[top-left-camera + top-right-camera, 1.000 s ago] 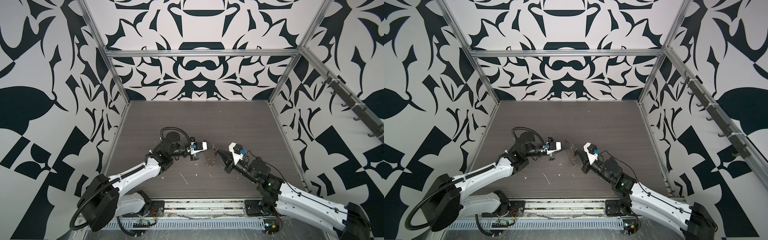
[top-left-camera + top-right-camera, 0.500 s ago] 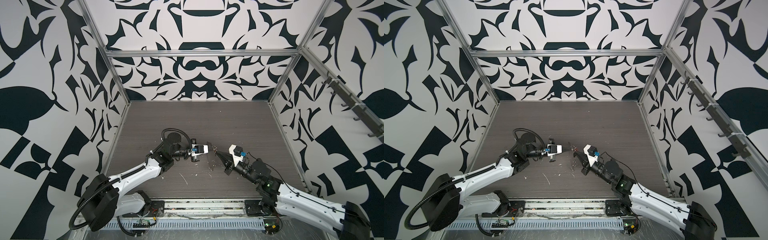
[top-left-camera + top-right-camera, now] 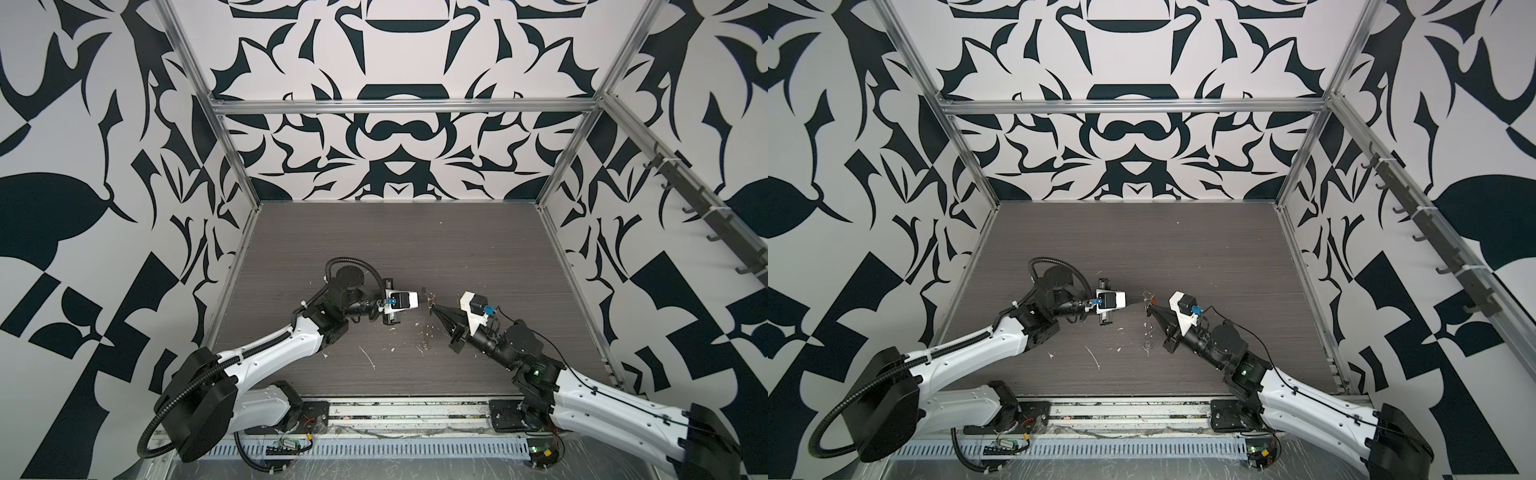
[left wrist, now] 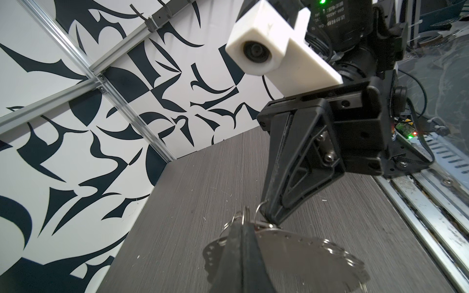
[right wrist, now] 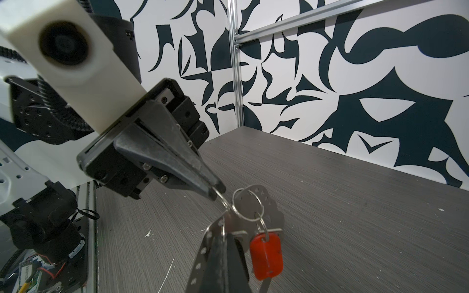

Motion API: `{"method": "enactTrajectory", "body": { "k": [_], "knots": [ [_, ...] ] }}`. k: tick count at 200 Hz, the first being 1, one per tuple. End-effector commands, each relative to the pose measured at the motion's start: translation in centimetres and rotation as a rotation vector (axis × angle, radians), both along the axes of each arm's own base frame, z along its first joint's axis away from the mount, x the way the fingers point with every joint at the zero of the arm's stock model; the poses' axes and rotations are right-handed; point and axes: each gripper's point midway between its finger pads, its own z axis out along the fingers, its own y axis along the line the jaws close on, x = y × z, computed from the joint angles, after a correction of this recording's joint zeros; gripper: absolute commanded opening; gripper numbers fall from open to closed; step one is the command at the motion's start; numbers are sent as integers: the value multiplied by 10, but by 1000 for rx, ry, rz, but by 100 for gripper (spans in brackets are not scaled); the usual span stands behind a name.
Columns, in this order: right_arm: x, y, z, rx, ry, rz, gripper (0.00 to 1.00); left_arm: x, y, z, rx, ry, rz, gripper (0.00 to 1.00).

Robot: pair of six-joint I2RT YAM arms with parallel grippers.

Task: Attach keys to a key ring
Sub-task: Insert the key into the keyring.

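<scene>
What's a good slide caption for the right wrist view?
Left gripper pinches a small ring beside the holed key ring, red tag dangling over the table.

walls (image 3: pixel 395 137): black-white pattern | floor (image 3: pixel 415 241): grey woodgrain | frame (image 3: pixel 399 106): aluminium | hook rail (image 3: pixel 706 208): right wall

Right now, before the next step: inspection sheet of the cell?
Surface: dark wood-grain table.
Job's things: key ring, flat grey disc with rim holes, held up between the arms; red-tagged keys hang beside it; whether threaded on, cannot tell.
Clutter: white scraps on the table.
Grippers: left gripper jaws shut on a split ring; right gripper jaws shut at the key ring's rim.
Cables: black corrugated hose loops over the left arm; thin black cable along the right arm.
Surroundings: patterned walls, aluminium frame, hook rack.
</scene>
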Motion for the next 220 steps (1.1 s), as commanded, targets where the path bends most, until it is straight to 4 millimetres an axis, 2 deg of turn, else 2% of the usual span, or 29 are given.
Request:
{"method": "enactTrajectory", "body": {
  "k": [1,107,220],
  "knots": [
    [-3,-2,19,56,-45,10,0,0,1,11,-19,-44,6,0],
    [4,-3,29,71,-59,-29,0,-3,-2,8,-10,-47,-6,0],
    [8,-5,32,78,-56,-55,0,-4,-2,8,-9,-51,-13,0]
  ]
}}
